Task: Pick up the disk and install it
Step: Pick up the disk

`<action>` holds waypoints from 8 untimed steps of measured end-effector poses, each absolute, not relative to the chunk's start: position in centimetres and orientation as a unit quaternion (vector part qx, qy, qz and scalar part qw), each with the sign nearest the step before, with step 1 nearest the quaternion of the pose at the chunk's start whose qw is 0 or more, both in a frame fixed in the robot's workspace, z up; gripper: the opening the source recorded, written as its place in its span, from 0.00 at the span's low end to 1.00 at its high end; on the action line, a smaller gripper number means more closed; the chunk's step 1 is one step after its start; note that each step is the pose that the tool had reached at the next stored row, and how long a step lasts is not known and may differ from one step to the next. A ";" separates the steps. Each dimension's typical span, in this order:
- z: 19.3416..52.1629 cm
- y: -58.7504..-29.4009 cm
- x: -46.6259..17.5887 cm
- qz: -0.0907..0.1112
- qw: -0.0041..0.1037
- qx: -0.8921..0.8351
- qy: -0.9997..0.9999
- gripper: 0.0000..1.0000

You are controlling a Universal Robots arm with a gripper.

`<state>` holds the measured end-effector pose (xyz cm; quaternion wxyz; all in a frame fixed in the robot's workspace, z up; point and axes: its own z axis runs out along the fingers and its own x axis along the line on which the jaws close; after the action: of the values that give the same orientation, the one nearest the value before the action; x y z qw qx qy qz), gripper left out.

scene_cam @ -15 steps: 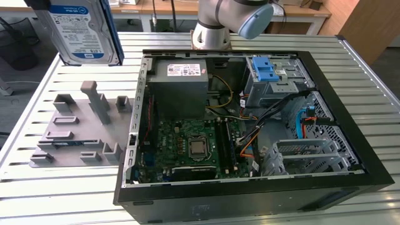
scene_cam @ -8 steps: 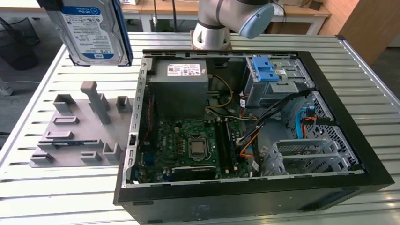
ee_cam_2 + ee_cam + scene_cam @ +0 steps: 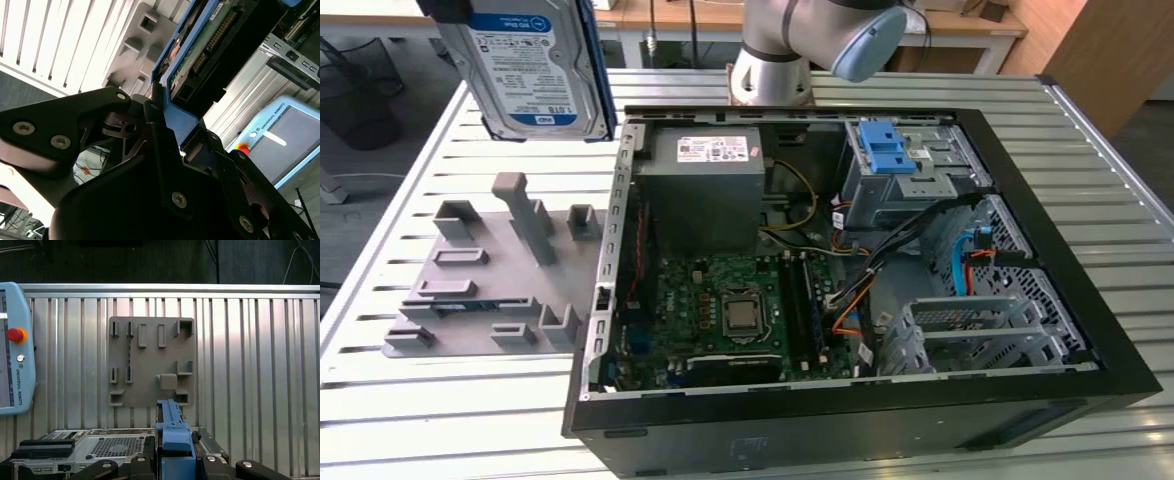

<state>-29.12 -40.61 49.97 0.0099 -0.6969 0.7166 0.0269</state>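
The disk [image 3: 534,70], silver with a white-and-blue label and a blue carrier frame, hangs upright in the air at the exterior view's upper left, above the slatted table and beside the open computer case [image 3: 1067,260]. In both wrist views my gripper [image 3: 175,460] is shut on it. The first wrist view shows the blue frame edge [image 3: 172,430] rising between the black fingers [image 3: 145,457]. In the second wrist view the disk's green circuit-board side [image 3: 210,45] extends away from the gripper [image 3: 182,135].
A grey fixture plate [image 3: 494,270] with upright pegs and slots lies on the table below the disk, also in the first wrist view [image 3: 150,365]. Inside the case, a drive cage carries a blue bracket [image 3: 891,150]. A teach pendant [image 3: 15,350] lies on the table.
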 end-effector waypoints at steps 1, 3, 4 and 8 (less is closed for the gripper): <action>50.0 -40.6 -29.0 0.027 0.010 -0.697 0.717 0.36; 50.0 -40.6 -28.8 0.027 0.010 -0.697 0.717 0.36; 50.0 -40.6 -28.7 0.027 0.010 -0.697 0.717 0.36; 50.0 -40.7 -27.9 0.027 0.010 -0.697 0.717 0.36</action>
<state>-27.85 -40.71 49.97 0.0099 -0.6969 0.7166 0.0269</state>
